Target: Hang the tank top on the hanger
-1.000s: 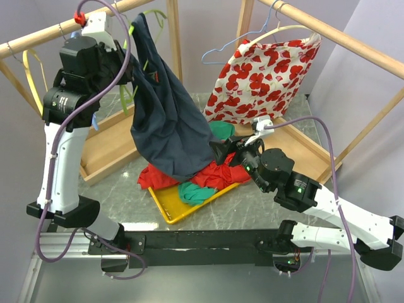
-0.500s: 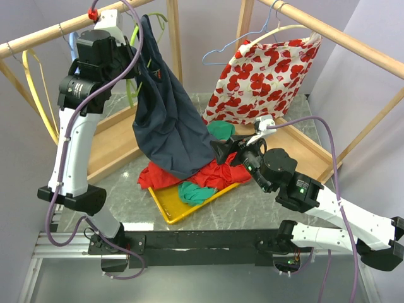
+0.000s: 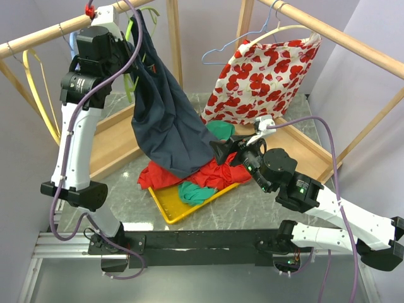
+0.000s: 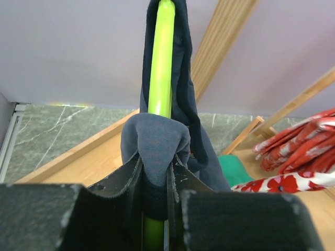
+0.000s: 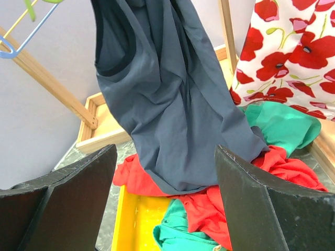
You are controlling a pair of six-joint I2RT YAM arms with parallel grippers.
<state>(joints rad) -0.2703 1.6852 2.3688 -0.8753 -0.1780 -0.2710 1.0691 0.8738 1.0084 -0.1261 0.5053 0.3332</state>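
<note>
Where the left claw (image 4: 156,175) sits high at the far left, close under the wooden rail (image 3: 44,35), its jaws are drawn nearly together on a bunched fold of the navy tank top (image 4: 157,141). The bar of the lime-green hanger (image 4: 161,63) passes between the same two fingers and runs upward out of the fold. A strap of the garment lies along the right side of that bar and wraps over its top.

From this grip the tank top hangs down and to the right in a long drape. Its lower edge lies on the pile at the middle of the desk (image 3: 126,202). The pile is made up of a red garment (image 3: 218,177) and a green garment (image 3: 196,192), both lying partly in a yellow tray (image 3: 165,205).

The right claw (image 3: 221,151) is low at the right of the pile with its jaws spread wide, and it holds nothing. It points at the lower part of the hanging fabric. Whether it touches the fabric cannot be determined.

Further out, a white cloth with red flower print (image 3: 265,76) hangs at the far right. A pale blue hanger (image 3: 221,53) hangs just to its left. A yellow hanger (image 3: 35,82) hangs from the rail at the far left.
</note>
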